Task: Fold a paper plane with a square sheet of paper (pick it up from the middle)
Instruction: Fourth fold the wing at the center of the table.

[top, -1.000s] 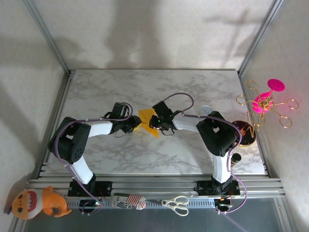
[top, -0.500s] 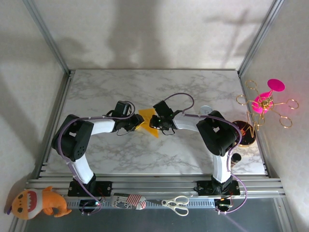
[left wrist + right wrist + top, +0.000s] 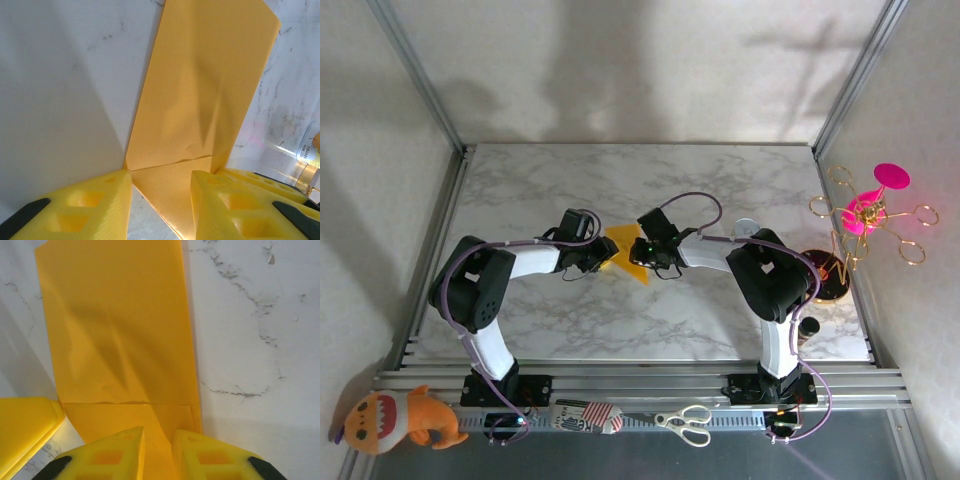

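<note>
The orange-yellow sheet of paper [image 3: 626,254] is seen at the centre of the top view, on the marble table [image 3: 740,180], and a crease is shown across it in both wrist views. The left gripper [image 3: 604,260] is set at its left edge, fingers [image 3: 90,200] spread with a clear gap. The right gripper [image 3: 645,256] is placed at its right edge, fingers [image 3: 115,450] narrowly parted over the paper. The paper is not pinched.
</note>
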